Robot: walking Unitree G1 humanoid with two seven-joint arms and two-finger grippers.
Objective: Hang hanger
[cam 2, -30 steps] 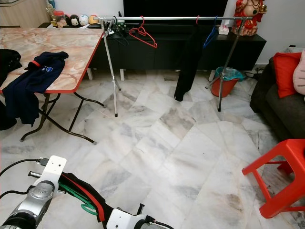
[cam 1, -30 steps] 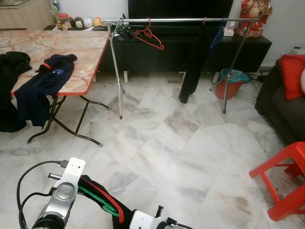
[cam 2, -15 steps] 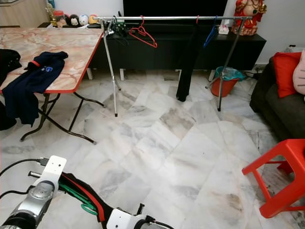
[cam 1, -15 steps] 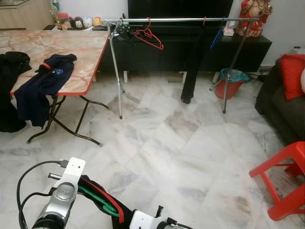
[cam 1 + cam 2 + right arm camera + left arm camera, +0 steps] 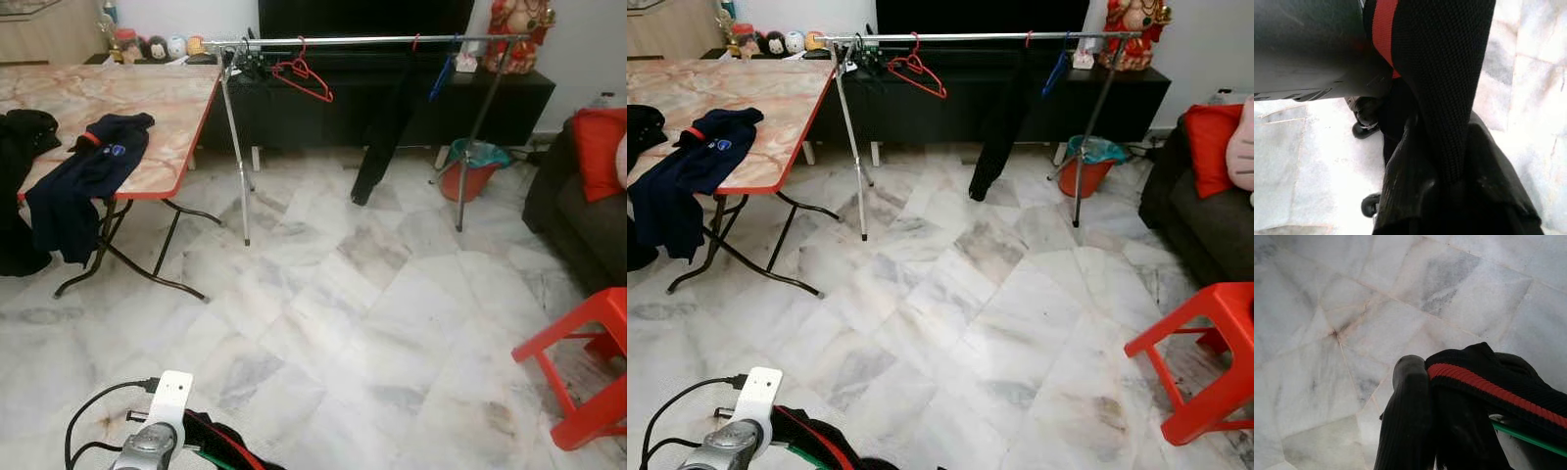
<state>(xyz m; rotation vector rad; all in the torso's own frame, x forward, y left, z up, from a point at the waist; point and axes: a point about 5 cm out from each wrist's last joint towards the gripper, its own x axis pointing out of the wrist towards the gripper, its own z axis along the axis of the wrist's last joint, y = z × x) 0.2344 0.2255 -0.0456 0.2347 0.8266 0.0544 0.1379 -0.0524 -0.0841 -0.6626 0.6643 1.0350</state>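
A black garment with a red stripe (image 5: 1488,387) sits on a green hanger (image 5: 1528,438), low in front of me over the floor. My left gripper (image 5: 1432,431) is shut, and the cloth is pressed against its black finger (image 5: 1405,416). My right gripper (image 5: 1440,196) is shut on the same garment (image 5: 1449,88) from the other side. My silver left arm (image 5: 157,441) and the garment (image 5: 220,446) lie at the bottom edge of the eye views. Far across the floor stands the clothes rack (image 5: 362,40) with a red hanger (image 5: 304,76), a hanging black garment (image 5: 377,127) and a blue hanger (image 5: 446,70).
A folding marble-top table (image 5: 147,108) stands at left with a navy garment (image 5: 83,176) draped over its edge. A red stool (image 5: 588,362) is at right, a dark sofa with a red cushion (image 5: 600,152) behind it. An orange bucket (image 5: 477,168) sits by the rack's right leg.
My arms and the held garment have sunk toward the bottom edge of the eye views. The black garment on the rack has swung its lower end to the left.
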